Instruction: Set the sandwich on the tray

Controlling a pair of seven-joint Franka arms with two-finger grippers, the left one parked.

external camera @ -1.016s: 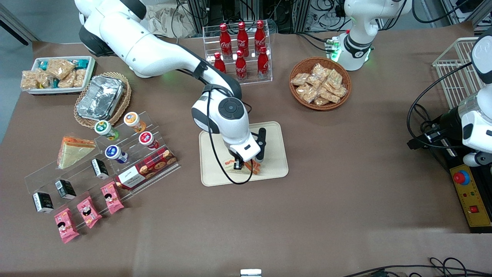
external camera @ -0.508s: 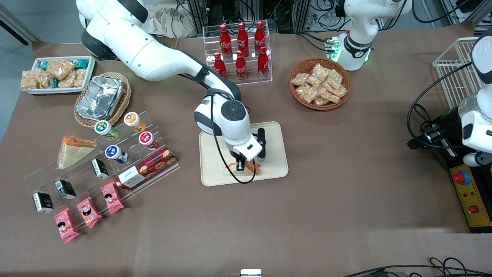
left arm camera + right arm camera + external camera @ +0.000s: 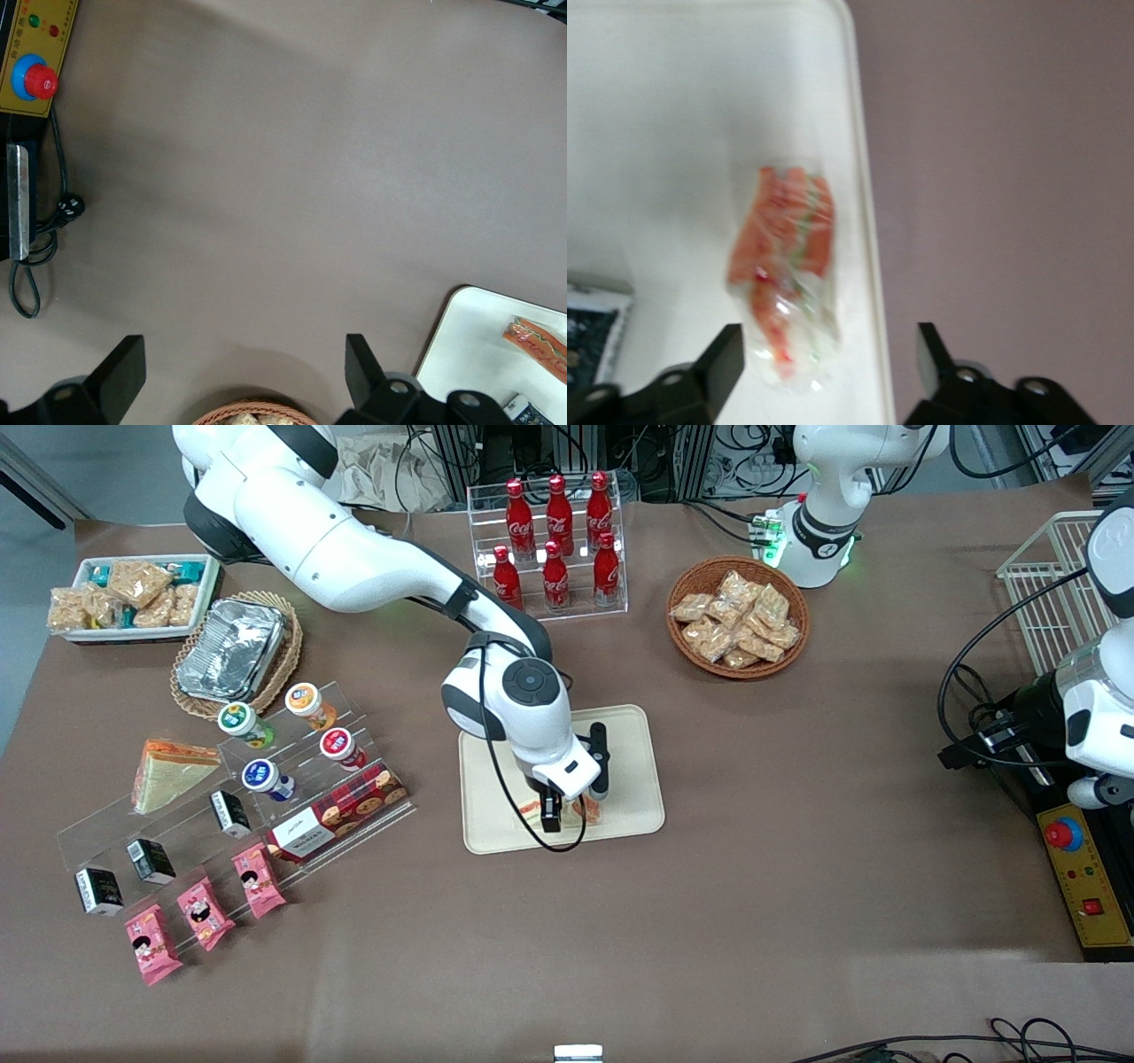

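The tray (image 3: 631, 766) is a cream rectangle in the middle of the table. A wrapped sandwich (image 3: 586, 810) with orange-red and green filling lies on it near the edge closest to the front camera. My right gripper (image 3: 555, 812) hangs over that sandwich. In the right wrist view the gripper (image 3: 828, 347) is open, its fingers wide on either side of the sandwich (image 3: 784, 266) and not touching it, with the tray (image 3: 673, 133) beneath. The left wrist view shows the tray's corner (image 3: 469, 345) and the sandwich (image 3: 536, 341). A second sandwich (image 3: 168, 771) leans on the clear shelf toward the working arm's end.
A clear stepped shelf (image 3: 266, 797) holds cups, cartons and snack packs. A foil container (image 3: 232, 648) sits in a wicker tray, with a white bin of snacks (image 3: 133, 595) beside it. A cola rack (image 3: 554, 545) and a basket of snack packets (image 3: 737, 618) stand farther from the front camera.
The wrist has turned and shifted slightly over the tray. The sandwich, earlier held up between the fingers, now lies on the tray.
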